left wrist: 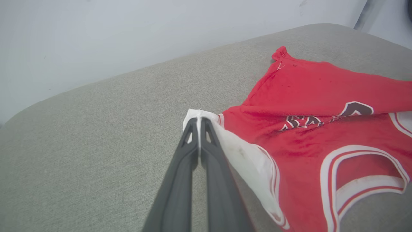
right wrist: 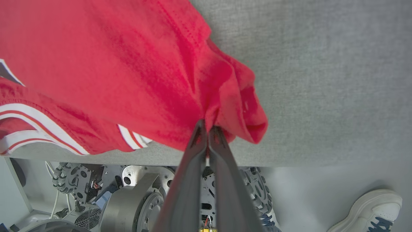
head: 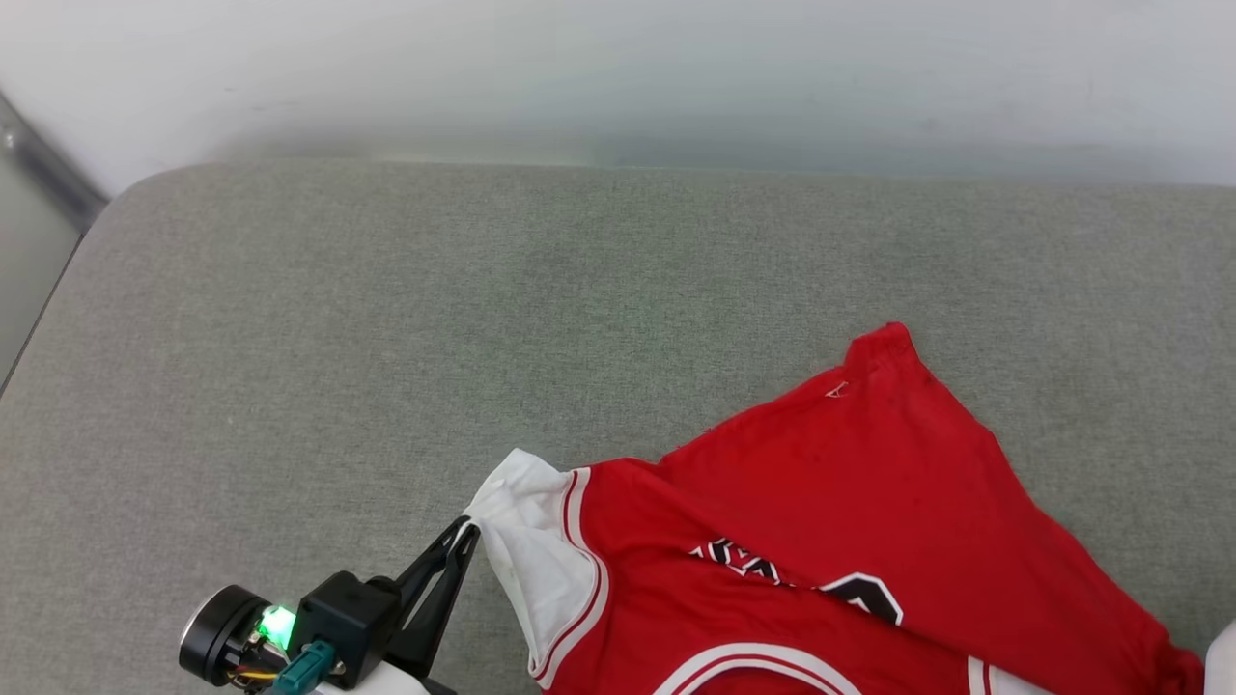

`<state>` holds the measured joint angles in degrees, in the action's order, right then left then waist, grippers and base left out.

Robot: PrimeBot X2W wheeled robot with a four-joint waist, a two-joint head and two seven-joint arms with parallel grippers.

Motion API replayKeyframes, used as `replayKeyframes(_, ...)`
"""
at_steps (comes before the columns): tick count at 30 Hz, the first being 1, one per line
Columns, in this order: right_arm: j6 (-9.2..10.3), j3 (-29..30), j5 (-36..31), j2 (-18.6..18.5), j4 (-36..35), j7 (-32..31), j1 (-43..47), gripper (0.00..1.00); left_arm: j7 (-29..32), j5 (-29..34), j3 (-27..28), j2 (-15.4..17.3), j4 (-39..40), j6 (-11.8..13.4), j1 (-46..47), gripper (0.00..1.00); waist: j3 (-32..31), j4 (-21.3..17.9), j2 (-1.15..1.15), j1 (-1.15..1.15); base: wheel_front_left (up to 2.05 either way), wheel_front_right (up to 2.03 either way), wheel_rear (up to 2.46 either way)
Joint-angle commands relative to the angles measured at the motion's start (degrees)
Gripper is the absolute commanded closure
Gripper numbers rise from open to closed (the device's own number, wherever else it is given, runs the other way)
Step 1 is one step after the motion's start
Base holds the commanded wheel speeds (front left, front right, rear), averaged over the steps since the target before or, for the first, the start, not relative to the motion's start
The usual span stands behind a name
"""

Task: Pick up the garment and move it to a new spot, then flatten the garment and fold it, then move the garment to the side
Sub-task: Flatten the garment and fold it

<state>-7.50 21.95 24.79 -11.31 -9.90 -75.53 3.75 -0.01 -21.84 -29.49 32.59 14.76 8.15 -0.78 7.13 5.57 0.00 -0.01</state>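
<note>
Grip locked on both ends! The left gripper (left wrist: 198,120) has its jaws pressed together on the tip of the white sleeve (left wrist: 248,154), cloth pinched between them. From there the garment (head: 850,483) fans out to that gripper's right, its red body draped on the grey padded surface (head: 386,319). One red flap is folded over the chest lettering (left wrist: 322,120), half hiding it, and a hem corner points away from both grippers toward the far edge.

At the other end, the right gripper (right wrist: 207,124) is closed on a bunched red fold that puffs out just past its fingertips. The surface's near edge runs right beneath this gripper, and the garment reaches close to it. Below that edge sit the robot's wheeled base (right wrist: 135,196) and a person's white shoe (right wrist: 376,206) on the floor.

Ahead and to the left of the left gripper lies a broad stretch of bare grey, out to a rounded corner and the pale wall (head: 579,68).
</note>
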Motion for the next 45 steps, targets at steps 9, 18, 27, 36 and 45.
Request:
replayKeyframes(9, 0.02, -3.34, 0.66, -1.78, 0.53, 5.18, 2.52, 0.00, 0.48, 0.19, -0.71, -0.32, 0.77, 0.26, 0.81, 1.00, -0.03, -0.06, 0.00, 0.01, 0.00, 0.00, 0.00)
replayKeyframes(18, 0.02, -5.85, 7.37, -5.78, -2.25, 5.99, -5.81, 0.00, 0.74, 0.46, -0.44, 0.42, 2.43, 0.49, 1.51, 1.00, 2.67, 2.06, 0.00, 0.01, 0.00, 0.00, 0.00)
replayKeyframes(27, 0.02, -10.71, 5.58, -7.65, -3.60, 3.36, -16.86, 0.00, 0.45, 0.99, -0.89, -0.30, 3.95, -0.12, 4.30, 1.00, 8.65, 6.13, 0.00, 0.01, 0.00, 0.00, 0.00)
replayKeyframes(36, 0.02, -14.16, -0.99, -6.04, 5.53, 2.35, -28.97, 0.00, 0.12, 1.80, -2.44, -2.01, 4.38, -1.32, 8.11, 1.00, 14.20, 11.88, 0.00, 0.01, 0.00, 0.00, 0.00)
replayKeyframes(45, 0.03, -14.33, -6.60, -9.41, 15.65, 3.96, -34.96, 0.00, -1.33, 1.67, -2.86, -3.65, 4.06, -1.42, 9.96, 1.00, 17.75, 15.92, 0.00, 0.01, 0.00, 0.00, 0.00)
